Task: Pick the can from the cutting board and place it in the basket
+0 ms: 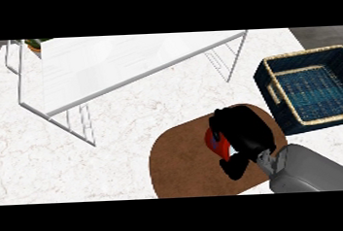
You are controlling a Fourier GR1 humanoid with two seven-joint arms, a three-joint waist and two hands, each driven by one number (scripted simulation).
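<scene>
A red can lies on the round brown cutting board at the lower middle of the head view. My right hand covers most of the can, its fingers and thumb curled round it, so only a red edge with a bit of blue shows at the hand's left side. The dark blue woven basket with a tan rim stands to the right of the board, and nothing shows inside it. My left hand does not appear.
A white wire-legged shelf stands across the back left of the marble counter. A small potted plant peeks out at its far left corner. The basket's near left corner almost touches the board.
</scene>
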